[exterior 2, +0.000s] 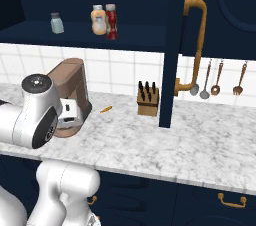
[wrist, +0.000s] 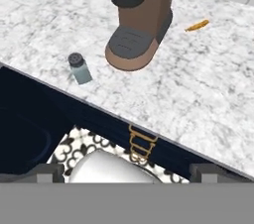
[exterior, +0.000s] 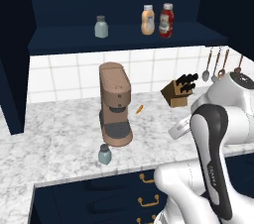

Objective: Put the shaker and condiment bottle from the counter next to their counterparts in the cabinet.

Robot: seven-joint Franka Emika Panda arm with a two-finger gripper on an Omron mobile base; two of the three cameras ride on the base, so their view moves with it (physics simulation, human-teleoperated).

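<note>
Shaker on worktop: small pale grey-blue translucent shaker with a dark grey cap (exterior: 104, 154), upright near the front edge of the white-and-grey marbled stone worktop (exterior: 54, 139), just in front of the brown coffee machine (exterior: 114, 103) and apart from it; also seen from the hand camera (wrist: 79, 68), left of the machine's base (wrist: 136, 44).
Condiment bottle: small red bottle with a red cap and whitish label band (exterior: 166, 21), upright on the shelf of the dark navy wall cabinet (exterior: 124, 39), right next to the orange-tan sauce bottle with a white cap (exterior: 148, 20); the pair also shows from the right side (exterior 2: 111, 21) (exterior 2: 98, 20).
Twin shaker: matching pale grey-blue shaker with grey cap (exterior: 101, 27), upright on the same shelf, well left of the two bottles.
Jaws: spread wide, holding nothing; gripper (exterior: 179, 129) hangs above the worktop, right of the coffee machine, well apart from the shaker below.
Worktop, other items: small orange carrot-like piece (exterior: 140, 109) lying beside the coffee machine; wooden knife block with dark handles (exterior: 178, 90) near the tiled wall.
Wall: metal utensils (exterior 2: 216, 79) hanging on the white tiles.
Below worktop: navy drawers with brass handles (wrist: 140, 145).
</note>
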